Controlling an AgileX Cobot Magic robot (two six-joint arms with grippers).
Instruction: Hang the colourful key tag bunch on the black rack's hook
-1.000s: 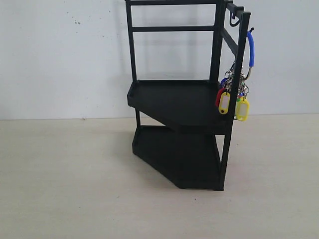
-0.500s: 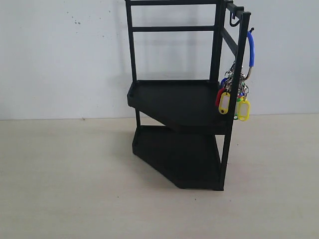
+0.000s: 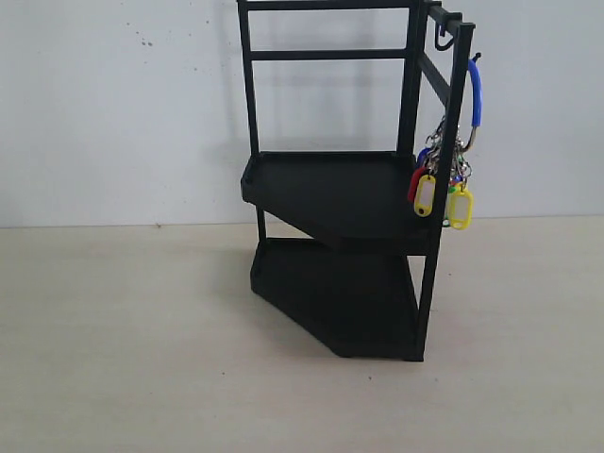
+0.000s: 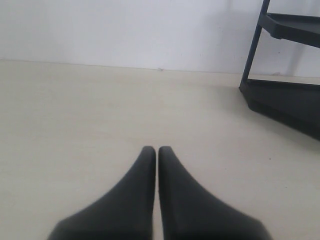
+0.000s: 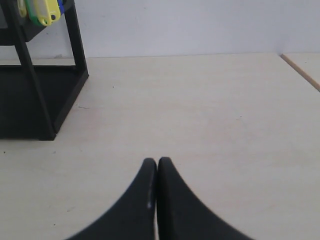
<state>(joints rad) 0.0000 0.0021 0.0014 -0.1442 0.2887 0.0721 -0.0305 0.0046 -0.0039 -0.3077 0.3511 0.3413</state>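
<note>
The colourful key tag bunch (image 3: 451, 179) hangs by its blue-sleeved wire ring from the hook (image 3: 477, 58) on the front corner post of the black rack (image 3: 340, 189). Its yellow, red and green tags dangle beside the upper tray. In the right wrist view the yellow and green tags (image 5: 42, 11) show at the frame edge above the rack's foot (image 5: 40, 100). My left gripper (image 4: 157, 150) is shut and empty over bare table, with the rack's lower tray (image 4: 287, 102) off to one side. My right gripper (image 5: 157, 161) is shut and empty too. Neither gripper appears in the exterior view.
A like hook (image 3: 440, 40) hangs empty under the rack's top side rail. The pale wooden table (image 3: 142, 359) runs back to a white wall. A table edge or seam (image 5: 300, 71) shows in the right wrist view.
</note>
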